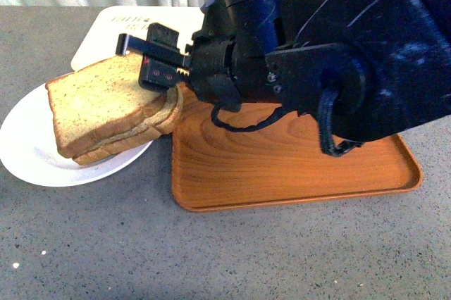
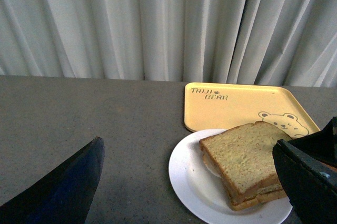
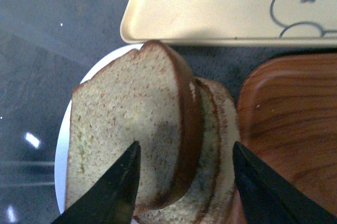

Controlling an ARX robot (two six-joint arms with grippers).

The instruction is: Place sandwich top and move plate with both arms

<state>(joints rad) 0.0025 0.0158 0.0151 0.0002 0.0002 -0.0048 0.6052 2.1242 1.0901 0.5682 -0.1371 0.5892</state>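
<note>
Closest looms the right arm (image 1: 338,53), its end effector (image 3: 185,153) spread apart astride the sandwich top (image 1: 99,99), which lies tilted on the lower slice (image 1: 165,113) on the plate (image 1: 28,145). Left end effector (image 2: 188,146) gapes empty nearby.

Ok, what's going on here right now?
The right gripper is open at the sandwich top, with a finger on either side of its crust edge. The top lies tilted on the lower slice on the plate, next to the wood tray. Both left fingers show, holding nothing.
</note>
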